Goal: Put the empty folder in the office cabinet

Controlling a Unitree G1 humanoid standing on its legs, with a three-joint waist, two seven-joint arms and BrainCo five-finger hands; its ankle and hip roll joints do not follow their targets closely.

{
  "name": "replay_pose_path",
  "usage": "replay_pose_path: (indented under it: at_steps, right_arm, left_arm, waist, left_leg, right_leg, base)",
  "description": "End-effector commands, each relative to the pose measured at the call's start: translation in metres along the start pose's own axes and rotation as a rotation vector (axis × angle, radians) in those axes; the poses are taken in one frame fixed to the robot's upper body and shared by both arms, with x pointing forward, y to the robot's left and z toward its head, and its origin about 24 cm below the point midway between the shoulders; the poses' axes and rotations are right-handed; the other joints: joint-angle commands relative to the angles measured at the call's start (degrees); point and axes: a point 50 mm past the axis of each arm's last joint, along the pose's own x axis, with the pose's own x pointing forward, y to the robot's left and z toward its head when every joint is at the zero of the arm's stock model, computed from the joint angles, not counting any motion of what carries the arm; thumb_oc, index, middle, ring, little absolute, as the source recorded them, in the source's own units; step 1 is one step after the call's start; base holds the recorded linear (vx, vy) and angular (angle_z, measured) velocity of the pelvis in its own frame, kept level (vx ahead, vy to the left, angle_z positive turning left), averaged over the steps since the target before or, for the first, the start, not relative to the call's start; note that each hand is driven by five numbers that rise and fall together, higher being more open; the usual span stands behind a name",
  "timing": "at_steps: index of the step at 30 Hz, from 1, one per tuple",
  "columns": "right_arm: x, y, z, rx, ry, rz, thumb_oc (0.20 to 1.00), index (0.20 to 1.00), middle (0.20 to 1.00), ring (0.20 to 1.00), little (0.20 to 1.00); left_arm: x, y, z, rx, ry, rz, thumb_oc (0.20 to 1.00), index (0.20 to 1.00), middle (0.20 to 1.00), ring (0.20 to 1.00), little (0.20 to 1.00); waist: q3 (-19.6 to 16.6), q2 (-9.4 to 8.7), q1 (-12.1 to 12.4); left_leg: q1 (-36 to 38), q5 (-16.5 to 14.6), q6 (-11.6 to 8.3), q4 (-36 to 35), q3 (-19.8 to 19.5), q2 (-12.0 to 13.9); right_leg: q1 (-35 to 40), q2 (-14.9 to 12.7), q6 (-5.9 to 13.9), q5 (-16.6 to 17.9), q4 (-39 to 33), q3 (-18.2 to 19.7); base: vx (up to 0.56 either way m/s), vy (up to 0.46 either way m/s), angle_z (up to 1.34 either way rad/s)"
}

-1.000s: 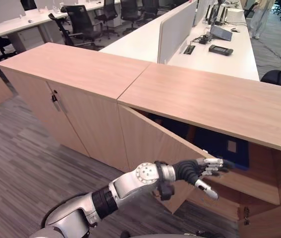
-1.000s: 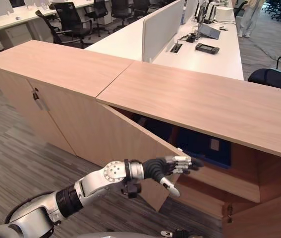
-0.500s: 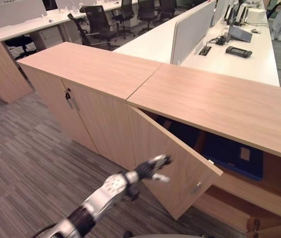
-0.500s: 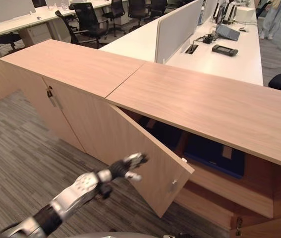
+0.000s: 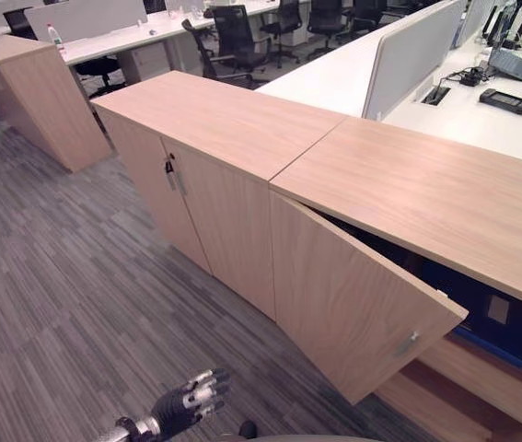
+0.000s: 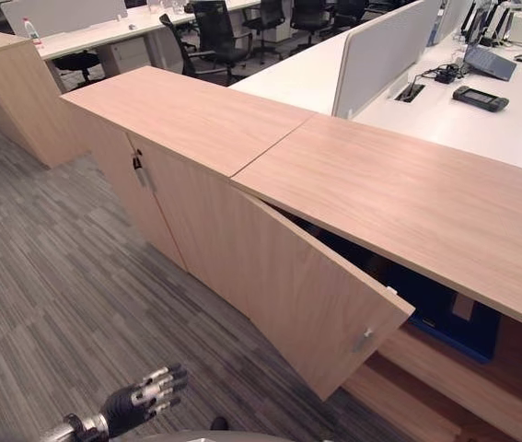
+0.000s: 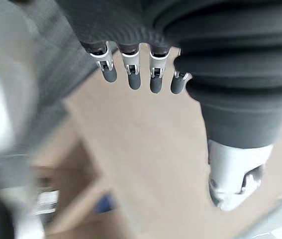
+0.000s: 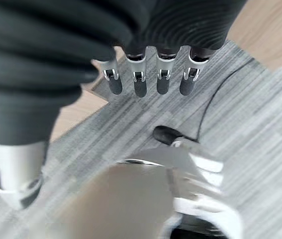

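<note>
Resting blue flat folder [image 5: 491,318] inside light wooden office cabinet [image 5: 408,198] | wooden door [image 5: 353,308] ajar, hinged left | left hand [image 5: 190,401] spread, empty | right hand [image 8: 150,79] relaxed, empty

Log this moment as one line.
folder: blue, inside cabinet | cabinet door: ajar | left hand: open, empty, low | right hand: open, empty

left hand [image 5: 190,402] hangs low, fingers [image 7: 132,73] straight and relaxed, empty. right hand [image 8: 56,55] likewise has fingers [image 8: 161,78] extended, holding nothing.
</note>
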Motion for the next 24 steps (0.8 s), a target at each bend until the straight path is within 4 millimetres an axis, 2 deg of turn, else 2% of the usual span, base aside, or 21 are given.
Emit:
replay_pose_path:
  at_steps: [1,4,7,8,9,12,14,17,20,22,23,24]
  right_arm:
    - [-0.001,-0.004,0.008,0.0,-0.012,0.001,1.0,1.0,1.0,1.0,1.0]
    - [-0.002,-0.012,0.015,-0.045,-0.016,-0.021,1.0,1.0,1.0,1.0,1.0]
    - [-0.003,-0.018,0.025,-0.092,-0.03,-0.045,1.0,1.0,1.0,1.0,1.0]
    - [-0.004,-0.022,0.025,-0.092,-0.028,-0.053,1.0,1.0,1.0,1.0,1.0]
    - [-0.005,-0.022,0.026,-0.092,-0.028,-0.054,1.0,1.0,1.0,1.0,1.0]
    - [-0.007,-0.033,0.023,-0.08,-0.018,-0.067,1.0,1.0,1.0,1.0,1.0]
    - [-0.008,-0.034,0.03,-0.117,-0.028,-0.064,1.0,1.0,1.0,1.0,1.0]
    - [-0.004,-0.02,0.03,-0.141,-0.016,-0.04,1.0,1.0,1.0,1.0,1.0]
    - [-0.001,-0.006,0.031,-0.128,-0.021,-0.012,1.0,1.0,1.0,1.0,1.0]
    - [0.0,0.002,0.029,-0.129,-0.019,0.003,1.0,1.0,1.0,1.0,1.0]
    - [0.002,0.011,0.028,-0.136,-0.021,0.021,1.0,1.0,1.0,1.0,1.0]
    - [0.002,0.011,0.028,-0.135,-0.021,0.021,1.0,1.0,1.0,1.0,1.0]
  left_arm:
    - [-0.003,0.015,0.027,0.134,-0.038,0.072,1.0,1.0,1.0,1.0,1.0]
    - [-0.013,0.037,-0.002,0.26,0.197,0.18,1.0,1.0,1.0,1.0,1.0]
    - [-0.026,0.057,-0.045,0.323,0.453,0.29,1.0,1.0,1.0,1.0,1.0]
    - [-0.033,0.066,-0.072,0.301,0.567,0.393,1.0,1.0,1.0,1.0,1.0]
    - [-0.032,0.066,-0.072,0.302,0.566,0.392,1.0,1.0,1.0,1.0,1.0]
    - [-0.029,0.072,-0.091,0.215,0.614,0.601,1.0,1.0,1.0,1.0,1.0]
    - [-0.035,0.07,-0.107,0.188,0.71,0.66,1.0,1.0,1.0,1.0,1.0]
    - [-0.035,0.059,-0.127,0.262,0.862,0.688,1.0,1.0,1.0,1.0,1.0]
    - [-0.036,0.057,-0.13,0.301,0.898,0.749,1.0,1.0,1.0,1.0,1.0]
    - [-0.025,0.053,-0.128,0.363,0.897,0.708,1.0,1.0,1.0,1.0,1.0]
    - [-0.004,0.046,-0.122,0.483,0.875,0.616,1.0,1.0,1.0,1.0,1.0]
    - [-0.004,0.046,-0.122,0.483,0.875,0.616,1.0,1.0,1.0,1.0,1.0]
  waist:
    - [0.39,-3.05,-0.78]
    - [1.47,-2.41,-1.0]
    - [2.19,-1.5,-1.71]
    - [1.99,-1.62,-1.65]
    - [2.02,-1.58,-1.64]
    - [1.44,-2.38,-1.51]
    - [1.01,-2.21,-1.9]
    - [-1.11,-1.46,-3.18]
    - [-2.2,-1.69,-3.48]
    - [-2.4,-1.79,-3.54]
    - [-2.21,-1.6,-4.3]
    - [-2.21,-1.6,-4.17]
  left_leg:
    - [-3.12,-8.83,1.87,12.38,-1.33,-3.49]
    - [-6.16,-9.4,1.92,19.44,-1.71,-3.77]
    - [-8.18,-7.37,1.61,22.35,-4.33,-3.21]
    - [-8.71,-6.47,1.32,20.58,-6.73,-3.28]
    - [-8.66,-6.41,1.32,20.47,-6.71,-3.29]
    - [-9.01,-7.16,0.64,16.66,-11.43,-5.02]
    - [-8.23,-7.56,0.54,13.98,-12.83,-5.13]
    - [-5.57,-8.63,1.11,11.54,-10.79,-4.59]
    - [-3.99,-10.02,2.42,10.26,-8.12,-5.4]
    - [-3.67,-10.9,3.51,9.97,-6.6,-6.21]
    - [-3.69,-11.76,4.68,10.09,-4.55,-7.24]
    - [-3.7,-11.82,4.7,10.15,-4.44,-7.23]
  right_leg:
    - [-5.89,3.03,-2.93,3.27,0.91,0.52]
    - [-6.77,3.61,-3.57,3.21,2.18,2.59]
    - [-8.44,3.73,-3.43,2.92,4.24,5.3]
    - [-9.58,3.47,-2.98,2.94,5.07,6.91]
    - [-9.6,3.45,-2.98,2.93,5.1,6.93]
    - [-10.78,3.33,-2.23,3.62,4.87,9.21]
    - [-11.59,3.75,-1.83,3.89,5.21,11.27]
    - [-11.77,2.71,-0.9,4.6,4.48,12.89]
    - [-12.85,1.3,0.48,6.53,3.85,15.43]
    - [-14.42,0.4,1.48,7.71,3.81,17.29]
    - [-16.01,-0.91,2.63,9.32,3.64,18.54]
    - [-16.03,-0.88,2.64,9.33,3.64,18.65]
  base:
    - [-0.09,-0.031,0.03]
    - [-0.1,0.015,-0.14]
    - [-0.06,0.121,-0.62]
    - [-0.02,0.11,-1.12]
    - [0.01,0.11,-0.84]
    - [0.02,0.094,-0.1]
    - [0.02,0.123,-0.27]
    - [0.03,0.216,-0.78]
    - [-0.03,0.224,-0.69]
    - [-0.16,0.262,-0.61]
    - [-0.16,0.246,-0.81]
    - [-0.18,0.251,-0.91]
